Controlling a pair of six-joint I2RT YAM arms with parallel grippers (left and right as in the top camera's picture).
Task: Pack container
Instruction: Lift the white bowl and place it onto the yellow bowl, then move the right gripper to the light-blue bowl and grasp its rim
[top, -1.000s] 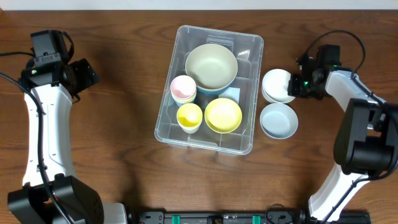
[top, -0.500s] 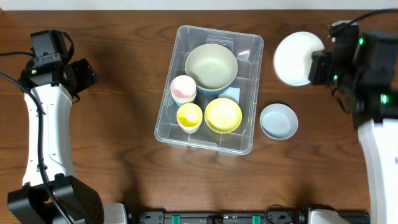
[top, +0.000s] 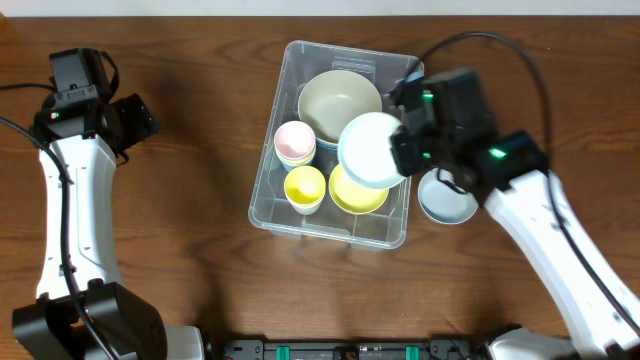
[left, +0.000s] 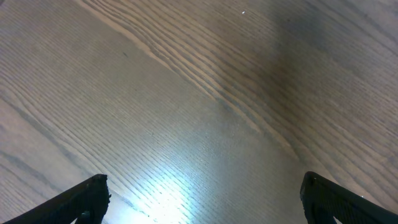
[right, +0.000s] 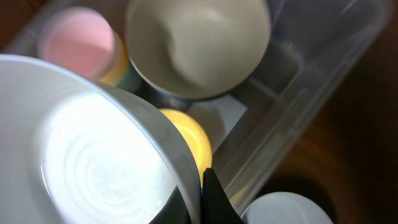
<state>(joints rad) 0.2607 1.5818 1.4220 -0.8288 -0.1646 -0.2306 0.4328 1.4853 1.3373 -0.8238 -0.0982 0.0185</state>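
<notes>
While my right claw (top: 402, 150) pinches the white bowl (top: 368, 150) by its rim above the container (top: 320, 232) at mid-table, a one-edged hold could let it tip, probably onto the yellow bowl (top: 350, 198) below, and clatter.

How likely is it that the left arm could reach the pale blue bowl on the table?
Probably not. The left arm stands far left; the pale blue bowl lies beyond the container, and the right arm, holding a white bowl, hangs partly over it.
</notes>
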